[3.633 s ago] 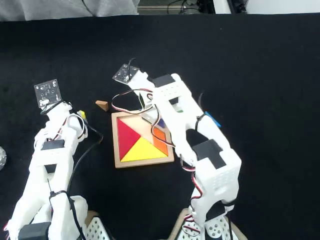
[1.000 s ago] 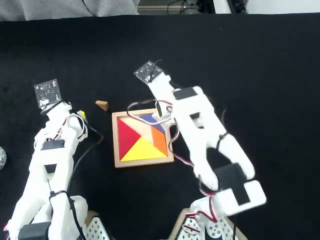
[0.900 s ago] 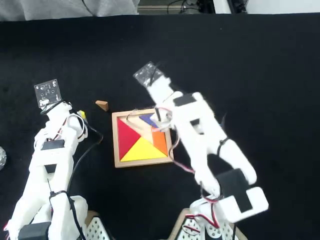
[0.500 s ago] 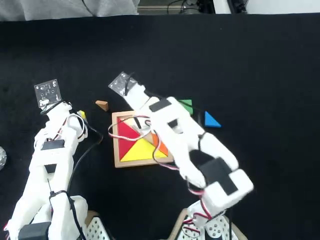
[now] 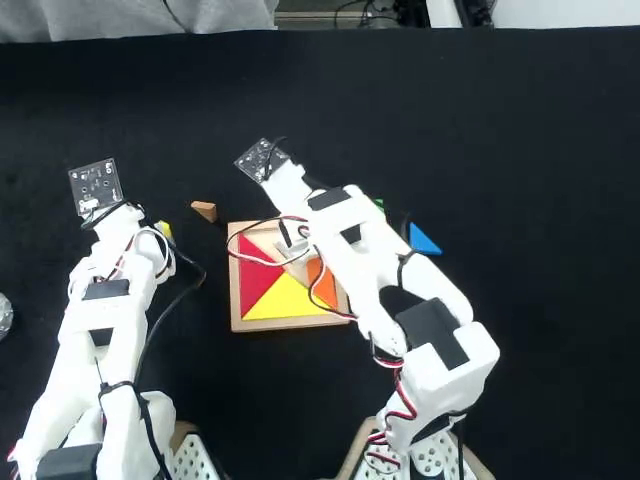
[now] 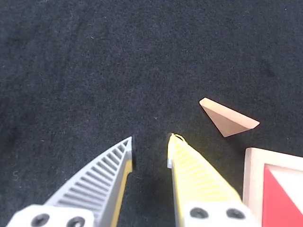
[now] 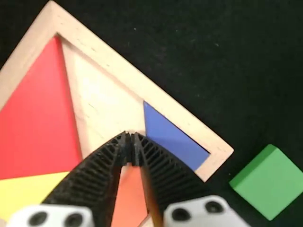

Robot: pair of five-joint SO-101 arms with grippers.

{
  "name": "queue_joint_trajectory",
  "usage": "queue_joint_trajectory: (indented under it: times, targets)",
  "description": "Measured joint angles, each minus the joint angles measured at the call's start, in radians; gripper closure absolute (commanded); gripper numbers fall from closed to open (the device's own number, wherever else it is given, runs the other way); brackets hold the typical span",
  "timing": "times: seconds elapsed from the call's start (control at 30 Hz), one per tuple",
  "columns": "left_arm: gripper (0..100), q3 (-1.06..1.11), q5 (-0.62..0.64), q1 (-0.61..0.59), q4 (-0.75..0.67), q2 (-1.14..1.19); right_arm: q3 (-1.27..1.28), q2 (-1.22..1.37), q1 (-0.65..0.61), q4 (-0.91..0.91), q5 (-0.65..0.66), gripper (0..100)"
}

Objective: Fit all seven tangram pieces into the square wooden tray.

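Right gripper (image 7: 129, 137) clenched, empty, tips over bare tray (image 7: 142, 88) floor beside blue piece (image 7: 170, 137).

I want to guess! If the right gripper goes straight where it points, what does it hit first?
Probably the bare wooden floor of the tray, between the red triangle and blue piece; depth unclear.

— Is any writing showing anywhere on the table or the arms?

— Nothing legible is showing. The left wrist board (image 5: 96, 186) and the right wrist board (image 5: 259, 160) are carrying tiny marks, but they are coming out too small to tell as letters or numbers.

— And the wooden tray (image 7: 118, 70)?

— It is showing plain wood, and the pieces in it are showing plain colour.
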Motion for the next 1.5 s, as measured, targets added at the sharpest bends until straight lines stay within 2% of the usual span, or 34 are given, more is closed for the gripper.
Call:
queue_joint_trajectory:
  times: [0.23,0.43,0.67,1.17,1.3,1.5]
  targets:
    - [87,0.0,0.0,0.0,0.0,0.0,0.064,-0.127,0.006,0.028,0.002,98.8]
    - [87,0.0,0.0,0.0,0.0,0.0,0.229,-0.261,0.012,-0.055,0.002,98.8]
    - [87,0.0,0.0,0.0,0.0,0.0,0.233,-0.255,-0.037,-0.074,0.002,98.8]
    - [87,0.0,0.0,0.0,0.0,0.0,0.23,-0.204,0.009,-0.04,0.031,98.8]
    - [87,0.0,0.0,0.0,0.0,0.0,0.279,-0.284,0.011,-0.04,0.031,98.8]
    - [87,0.0,0.0,0.0,0.0,0.0,0.425,-0.445,0.011,-0.153,0.031,98.8]
